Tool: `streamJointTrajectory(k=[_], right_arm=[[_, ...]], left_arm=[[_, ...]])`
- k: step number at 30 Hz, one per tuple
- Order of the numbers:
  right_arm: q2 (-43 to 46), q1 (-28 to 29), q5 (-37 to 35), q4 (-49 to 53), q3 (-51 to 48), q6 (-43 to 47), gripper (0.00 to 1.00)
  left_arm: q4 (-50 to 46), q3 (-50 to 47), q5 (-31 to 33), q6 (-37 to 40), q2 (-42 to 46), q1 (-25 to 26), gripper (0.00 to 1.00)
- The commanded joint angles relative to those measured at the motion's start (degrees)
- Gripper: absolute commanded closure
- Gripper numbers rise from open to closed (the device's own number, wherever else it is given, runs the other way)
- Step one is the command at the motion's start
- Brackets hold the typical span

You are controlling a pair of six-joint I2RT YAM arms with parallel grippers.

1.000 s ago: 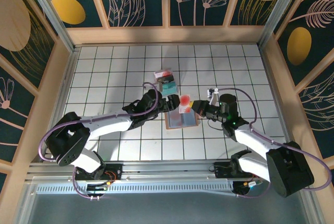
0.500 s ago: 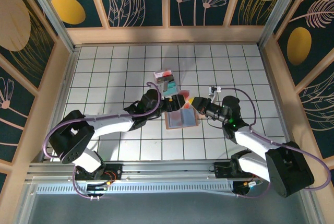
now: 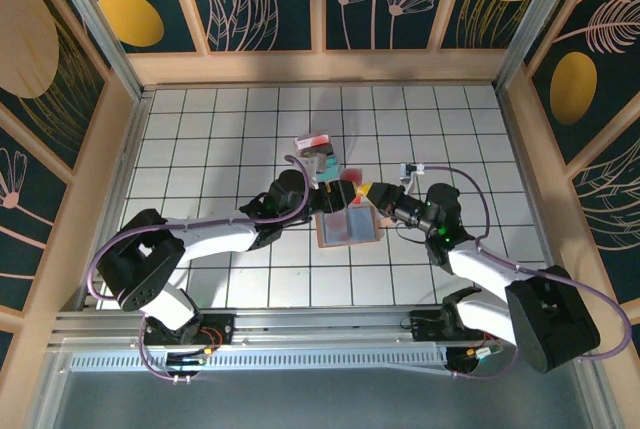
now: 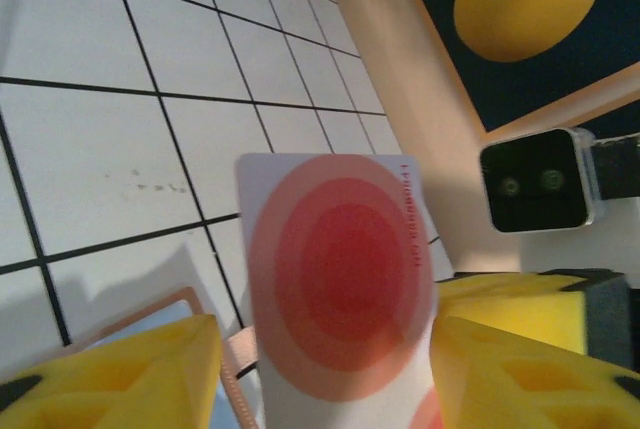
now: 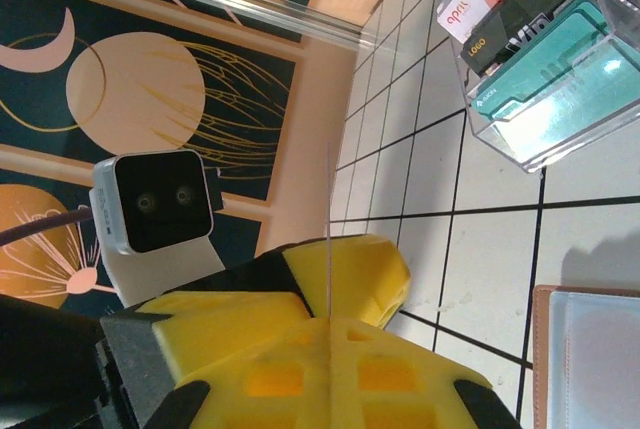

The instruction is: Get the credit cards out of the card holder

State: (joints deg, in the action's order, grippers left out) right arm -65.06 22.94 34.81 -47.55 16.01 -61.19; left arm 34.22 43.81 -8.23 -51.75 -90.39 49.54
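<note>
The card holder [image 3: 348, 226] lies open on the tiles, grey-blue faces up with a pinkish-tan rim [image 5: 540, 349]. Above its far edge a white credit card with red rings [image 4: 335, 279] stands upright. My right gripper [image 3: 370, 193] is shut on this card, which shows edge-on [image 5: 328, 219] between its yellow fingers [image 5: 270, 369]. My left gripper [image 3: 333, 195] has come in from the left, and its jaws straddle the same card. Its left finger [image 4: 120, 374] stands a little off the card's edge. The right one [image 4: 520, 369] sits at the other edge.
A clear plastic box [image 3: 318, 156] with teal, black and white-red cards [image 5: 530, 49] stands just beyond the card holder. The wooden side walls [image 3: 85, 199] fence in the tiled floor. Both arms meet over the middle.
My right gripper has carried the card up, away from the card holder. The left gripper has moved in around it and its jaws have narrowed.
</note>
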Motion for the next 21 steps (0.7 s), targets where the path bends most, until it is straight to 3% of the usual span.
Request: streamJointTrajectory(k=[1,7,12,15,21], right_arm=[[-1.57,0.59,0.53,-5.41,-0.51,-1.39,1.0],[-4.1,1.11,0.35,-6.51,-0.27,-1.51,1.0],[-3.02,1.24,-0.72,-0.97,0.89,1.08,0.98],[-0.12,1.28,-3.08,9.08,2.99,5.7,0.77],[7.92,1.25,-11.35,30.95,9.05,15.75,0.6]], left_arm=[[3.85,-0.39,-1.53,0.01,-0.15,-0.06,0.52],[2.6,-0.3,-0.72,0.79,0.95,-0.06,0.77],[-2.86,0.63,2.15,4.93,3.21,-0.05,0.94],[-9.04,2.29,4.41,10.75,5.04,-0.15,1.0],[-19.44,5.32,6.82,31.09,9.77,-2.26,1.0]])
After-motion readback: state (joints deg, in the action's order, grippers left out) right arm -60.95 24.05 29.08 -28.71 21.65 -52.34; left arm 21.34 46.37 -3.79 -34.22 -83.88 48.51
